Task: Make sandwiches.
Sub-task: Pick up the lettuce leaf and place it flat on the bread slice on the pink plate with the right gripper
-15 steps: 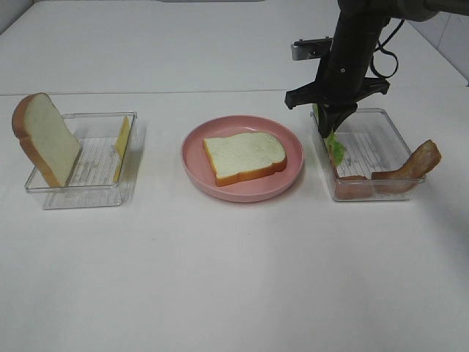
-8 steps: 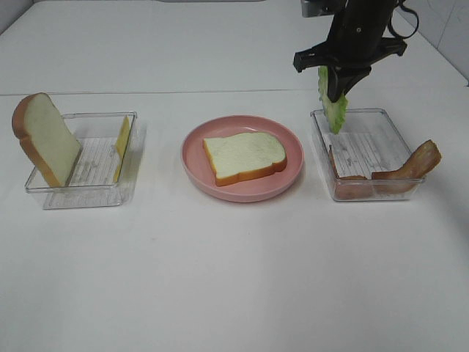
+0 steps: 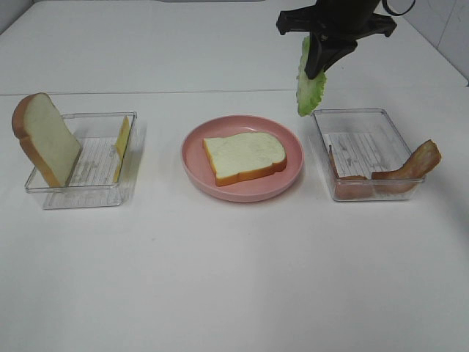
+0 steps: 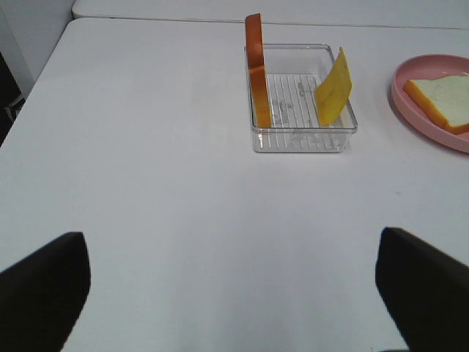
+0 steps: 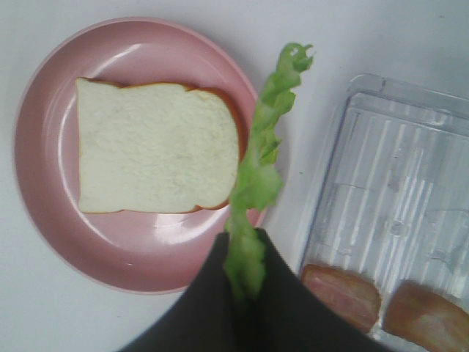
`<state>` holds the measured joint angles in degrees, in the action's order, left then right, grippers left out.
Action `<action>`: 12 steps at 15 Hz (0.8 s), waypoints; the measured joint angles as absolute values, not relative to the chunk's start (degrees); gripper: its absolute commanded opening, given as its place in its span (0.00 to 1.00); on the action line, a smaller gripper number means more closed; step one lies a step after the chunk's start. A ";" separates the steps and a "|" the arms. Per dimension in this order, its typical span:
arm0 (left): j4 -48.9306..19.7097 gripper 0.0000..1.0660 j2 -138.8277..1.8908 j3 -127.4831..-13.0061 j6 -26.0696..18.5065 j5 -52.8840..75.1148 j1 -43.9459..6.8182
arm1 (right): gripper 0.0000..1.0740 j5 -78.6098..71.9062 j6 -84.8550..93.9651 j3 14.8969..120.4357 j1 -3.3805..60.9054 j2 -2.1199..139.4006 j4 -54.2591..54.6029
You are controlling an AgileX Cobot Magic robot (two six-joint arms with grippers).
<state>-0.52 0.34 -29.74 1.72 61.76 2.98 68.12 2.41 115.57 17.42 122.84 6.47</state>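
While the right gripper (image 3: 315,67) hangs up high near the back of the white table (image 3: 234,279), it's pinched tight on the top end of one green lettuce leaf (image 3: 309,92). The leaf dangles straight down in the air. From the high camera it sits over the gap between the pink plate (image 3: 242,195) and the right-hand tray. The right wrist view puts it over the plate's edge nearest that tray, touching nothing below.

Counting it all up:
- two bread slices: one (image 3: 244,157) lies flat on the plate, the other (image 3: 45,139) stands tilted against the outer end of the left tray
- one yellow cheese slice (image 3: 122,139), propped on edge against the same tray's inner wall
- bacon (image 3: 409,167) in the right tray, one end riding up over the tray's far corner. I see two reddish pieces in the wrist view, but can't say if that's really two separate strips
- two clear plastic trays, left (image 3: 95,115) and right (image 3: 359,111), and one plate between them

The left gripper (image 4: 234,293) only shows in its own wrist view. Its dark fingers (image 4: 44,286) are spread wide with nothing between them, well back from the left tray.
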 measured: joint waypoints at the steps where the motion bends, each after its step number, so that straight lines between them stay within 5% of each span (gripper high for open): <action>1: -0.52 0.94 0.34 -29.74 1.72 61.76 2.98 | 0.00 68.01 2.41 115.57 18.96 122.84 6.70; 12: -0.52 0.94 0.34 -29.74 1.72 61.76 2.98 | 0.00 61.65 6.25 115.57 32.77 128.80 14.44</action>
<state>-0.52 0.34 -29.74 1.72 61.76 2.98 61.65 6.25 115.57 32.77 128.80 14.44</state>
